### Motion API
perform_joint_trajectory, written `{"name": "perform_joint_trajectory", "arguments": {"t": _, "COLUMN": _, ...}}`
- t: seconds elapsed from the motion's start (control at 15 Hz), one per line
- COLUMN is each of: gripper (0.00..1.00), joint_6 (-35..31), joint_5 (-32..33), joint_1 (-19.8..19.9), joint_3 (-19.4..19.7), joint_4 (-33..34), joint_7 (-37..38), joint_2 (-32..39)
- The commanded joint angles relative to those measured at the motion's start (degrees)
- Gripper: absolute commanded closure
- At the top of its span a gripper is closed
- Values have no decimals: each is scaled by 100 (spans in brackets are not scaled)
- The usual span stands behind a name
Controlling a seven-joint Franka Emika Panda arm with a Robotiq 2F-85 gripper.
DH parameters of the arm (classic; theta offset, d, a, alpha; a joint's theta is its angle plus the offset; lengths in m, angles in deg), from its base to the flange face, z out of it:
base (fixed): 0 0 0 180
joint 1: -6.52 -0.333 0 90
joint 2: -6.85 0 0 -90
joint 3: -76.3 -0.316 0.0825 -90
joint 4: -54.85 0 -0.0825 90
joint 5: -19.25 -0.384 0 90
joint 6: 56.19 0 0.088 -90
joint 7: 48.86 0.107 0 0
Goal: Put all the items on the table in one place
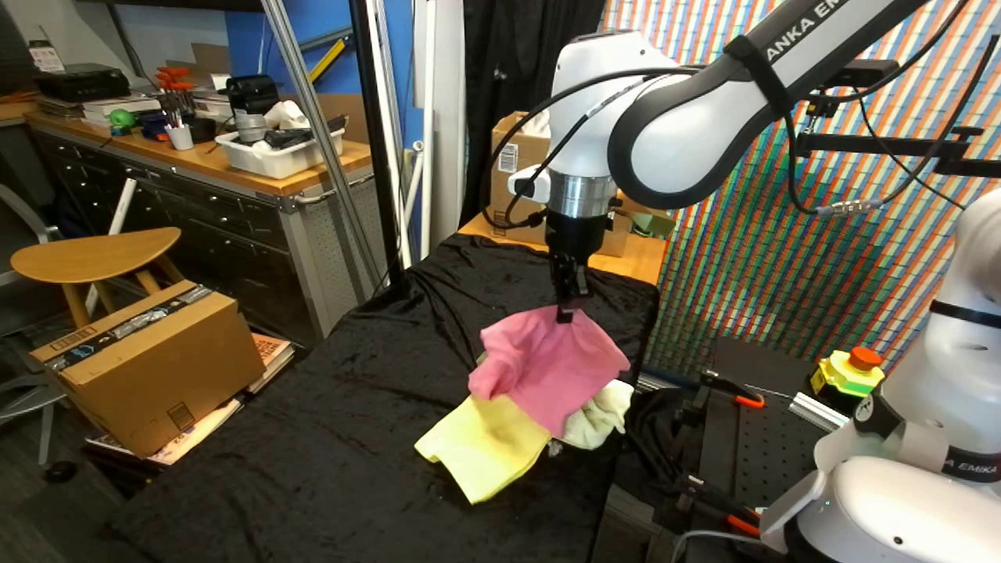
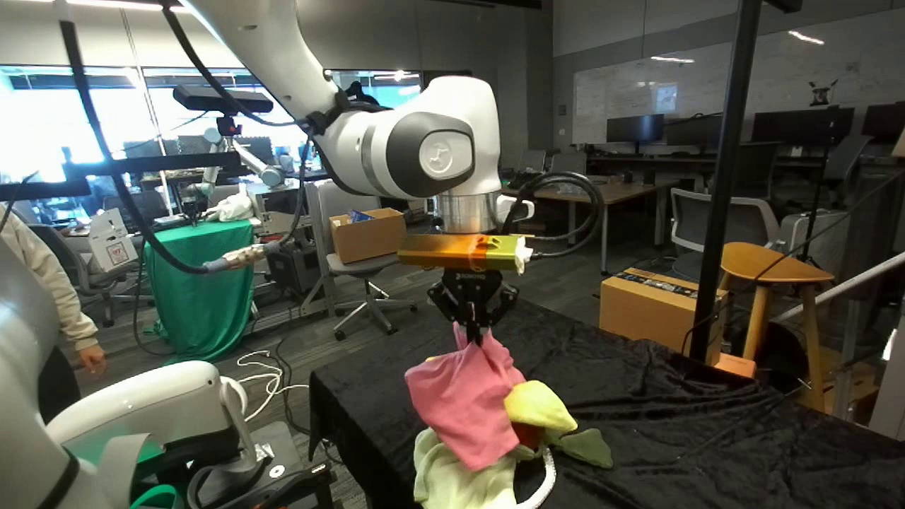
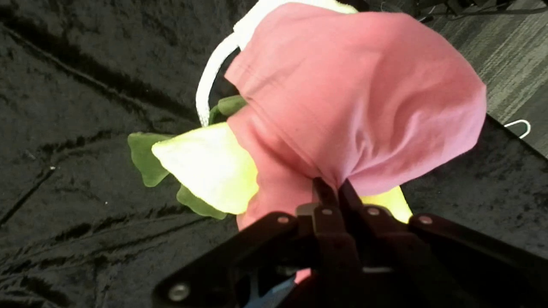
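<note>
My gripper (image 1: pixel 565 314) is shut on the pink cloth (image 1: pixel 551 363), pinching a gathered peak between its fingertips in the wrist view (image 3: pixel 317 182). The cloth drapes down over the pile on the black table (image 1: pixel 313 453). The pale yellow cloth (image 1: pixel 485 450) sticks out from under it, and so does the white cloth (image 2: pixel 459 474), which looks slightly greenish. In an exterior view the white tube loop (image 2: pixel 546 477) curves out beside them, partly covered. Green flaps of the red-and-green object (image 2: pixel 587 447) show below the yellow cloth, with a dark red patch; most of it is hidden.
A cardboard box (image 1: pixel 164 367) stands beside the table, near a wooden stool (image 1: pixel 98 254). More cardboard boxes (image 1: pixel 520 172) are behind the table's far end. A black pole (image 2: pixel 728 177) rises by the table, and an emergency stop button (image 1: pixel 848 371) sits near the robot base.
</note>
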Motion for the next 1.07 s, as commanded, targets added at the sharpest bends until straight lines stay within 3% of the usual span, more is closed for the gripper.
{"name": "perform_joint_trajectory", "arguments": {"t": 0.0, "gripper": 63, "joint_6": -103, "joint_5": 220, "joint_1": 12, "joint_3": 96, "joint_4": -21, "joint_7": 196, "joint_2": 125}}
{"name": "perform_joint_trajectory", "arguments": {"t": 0.33, "gripper": 25, "joint_6": -249, "joint_5": 345, "joint_1": 67, "joint_3": 163, "joint_4": 48, "joint_7": 544, "joint_2": 326}}
{"name": "perform_joint_trajectory", "arguments": {"t": 0.53, "gripper": 3, "joint_6": -10, "joint_5": 422, "joint_1": 96, "joint_3": 194, "joint_4": 18, "joint_7": 707, "joint_2": 155}}
{"name": "perform_joint_trajectory", "arguments": {"t": 0.73, "gripper": 0, "joint_6": 276, "joint_5": 309, "joint_1": 124, "joint_3": 234, "joint_4": -109, "joint_7": 738, "joint_2": -263}}
{"name": "perform_joint_trajectory", "arguments": {"t": 1.0, "gripper": 0, "joint_6": 1204, "joint_5": -99, "joint_1": 62, "joint_3": 308, "joint_4": -233, "joint_7": 912, "joint_2": -1147}}
